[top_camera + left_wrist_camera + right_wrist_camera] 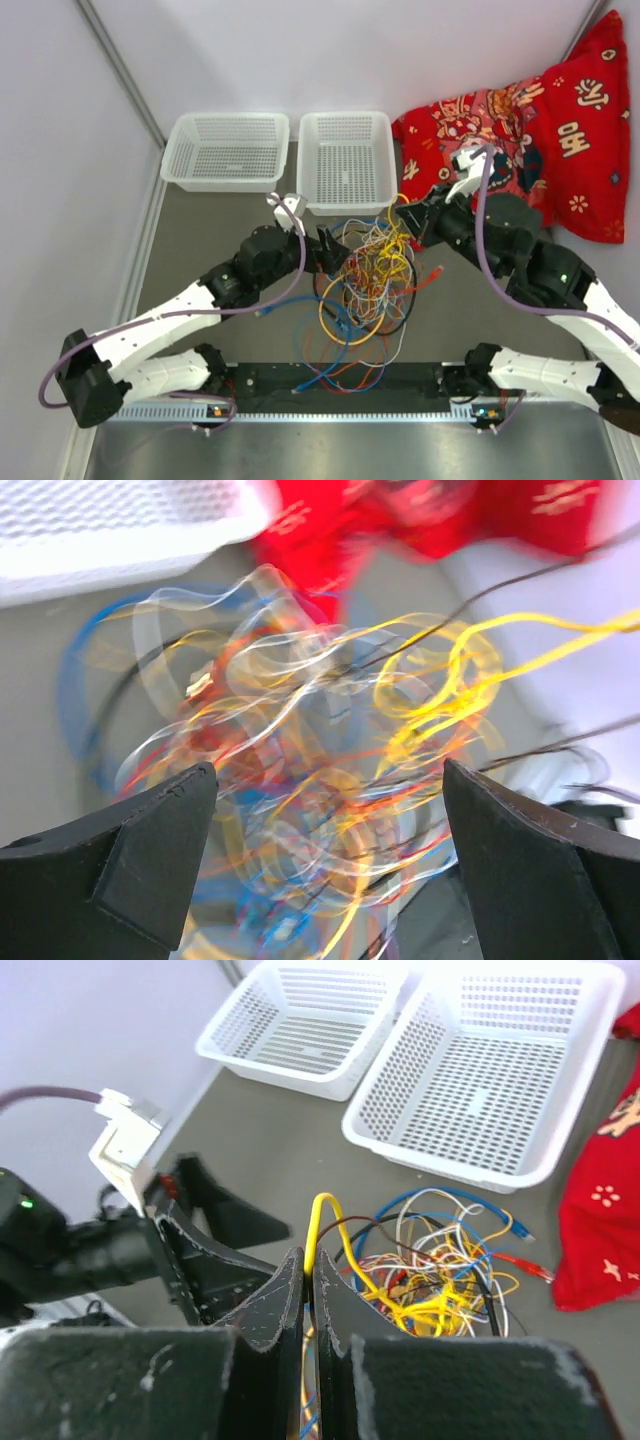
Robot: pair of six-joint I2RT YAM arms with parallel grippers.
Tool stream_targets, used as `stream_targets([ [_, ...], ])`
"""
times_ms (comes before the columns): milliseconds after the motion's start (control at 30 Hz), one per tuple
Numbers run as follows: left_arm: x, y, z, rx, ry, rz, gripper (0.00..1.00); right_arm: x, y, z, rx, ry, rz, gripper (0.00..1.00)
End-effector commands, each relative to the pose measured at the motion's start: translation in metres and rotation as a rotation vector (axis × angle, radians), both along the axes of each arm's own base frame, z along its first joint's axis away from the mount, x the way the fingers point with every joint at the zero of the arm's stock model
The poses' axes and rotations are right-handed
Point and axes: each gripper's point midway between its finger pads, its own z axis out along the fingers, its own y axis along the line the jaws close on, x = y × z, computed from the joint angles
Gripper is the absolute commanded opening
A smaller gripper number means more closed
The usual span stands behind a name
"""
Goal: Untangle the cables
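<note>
The cables (370, 275) lie in a loose multicoloured tangle on the grey table between my two arms. My right gripper (405, 215) is at the tangle's upper right edge. In the right wrist view the right gripper (309, 1260) is shut on a yellow cable (322, 1210), which arches up from its fingertips and runs back into the pile (440, 1280). My left gripper (328, 250) is at the tangle's left edge. It is open (328, 770), its fingers wide apart, with the blurred cables (330, 730) just ahead and nothing gripped.
Two white mesh baskets (226, 117) (345, 116) stand side by side behind the tangle. A red patterned cloth (530, 130) lies at the back right. Blue and orange loops (335, 365) trail toward the arms' base rail (340, 380).
</note>
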Motion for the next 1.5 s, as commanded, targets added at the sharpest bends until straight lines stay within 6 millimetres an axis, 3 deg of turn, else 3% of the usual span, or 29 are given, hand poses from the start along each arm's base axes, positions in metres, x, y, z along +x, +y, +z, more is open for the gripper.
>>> stream_targets([
  [0, -0.023, -0.033, 0.059, -0.35, -0.196, -0.2, 0.99, -0.015, 0.006, 0.041, 0.107, -0.03, 0.074, 0.0],
  [100, -0.03, -0.032, 0.078, -0.474, -0.279, -0.22, 0.99, -0.019, 0.009, 0.041, 0.131, -0.01, 0.094, 0.0],
  [233, -0.03, -0.051, 0.082, -0.43, -0.307, -0.279, 0.88, -0.023, 0.014, 0.038, 0.153, 0.017, 0.119, 0.0],
  [367, -0.035, -0.072, 0.098, -0.431, -0.358, -0.336, 0.84, -0.027, 0.023, 0.036, 0.178, 0.043, 0.161, 0.0],
  [600, -0.012, -0.108, 0.054, -0.302, -0.32, -0.334, 0.71, -0.038, 0.032, 0.042, 0.221, 0.071, 0.221, 0.0],
  [667, -0.009, -0.114, 0.054, -0.316, -0.327, -0.342, 0.69, -0.041, 0.032, 0.046, 0.229, 0.072, 0.237, 0.0],
  [733, -0.008, -0.122, 0.046, -0.313, -0.303, -0.36, 0.6, -0.043, 0.03, 0.048, 0.231, 0.074, 0.238, 0.0],
  [800, -0.004, -0.127, 0.045, -0.306, -0.3, -0.359, 0.4, -0.043, 0.026, 0.052, 0.232, 0.066, 0.23, 0.0],
  [833, -0.001, -0.127, 0.041, -0.29, -0.291, -0.344, 0.14, -0.043, 0.024, 0.051, 0.222, 0.065, 0.221, 0.0],
  [867, 0.004, -0.126, 0.042, -0.276, -0.293, -0.324, 0.0, -0.043, 0.021, 0.052, 0.217, 0.06, 0.213, 0.0],
  [933, 0.011, -0.117, 0.027, -0.185, -0.24, -0.267, 0.0, -0.038, 0.009, 0.054, 0.187, 0.041, 0.163, 0.0],
  [1000, 0.034, -0.096, 0.018, -0.101, -0.221, -0.115, 0.0, -0.032, -0.007, 0.066, 0.168, -0.007, 0.095, 0.0],
  [1033, 0.039, -0.079, -0.002, -0.007, -0.158, -0.045, 0.0, -0.03, -0.012, 0.069, 0.156, -0.021, 0.072, 0.0],
  [1100, 0.061, -0.041, -0.016, 0.075, -0.093, 0.133, 0.0, -0.023, -0.032, 0.088, 0.129, -0.077, -0.006, 0.0],
  [1133, 0.062, -0.022, -0.036, 0.143, -0.022, 0.172, 0.0, -0.021, -0.039, 0.094, 0.122, -0.093, -0.034, 0.0],
  [1167, 0.064, -0.005, -0.049, 0.163, 0.025, 0.215, 0.0, -0.017, -0.048, 0.099, 0.115, -0.11, -0.08, 0.0],
  [1233, 0.075, 0.039, -0.056, 0.113, 0.122, 0.345, 0.0, -0.017, -0.061, 0.114, 0.112, -0.158, -0.116, 0.0],
  [1267, 0.07, 0.059, -0.076, 0.129, 0.182, 0.38, 0.0, -0.015, -0.067, 0.116, 0.109, -0.17, -0.149, 0.0],
  [1300, 0.075, 0.086, -0.069, 0.079, 0.201, 0.465, 0.0, -0.013, -0.072, 0.119, 0.101, -0.182, -0.166, 0.0],
  [1367, 0.068, 0.114, -0.081, 0.104, 0.242, 0.534, 0.0, -0.012, -0.08, 0.121, 0.099, -0.196, -0.203, 0.0],
  [1400, 0.069, 0.132, -0.073, 0.095, 0.226, 0.595, 0.0, -0.01, -0.081, 0.117, 0.088, -0.194, -0.215, 0.0],
  [1467, 0.067, 0.148, -0.066, 0.104, 0.219, 0.641, 0.0, -0.01, -0.085, 0.114, 0.089, -0.196, -0.229, 0.0],
])
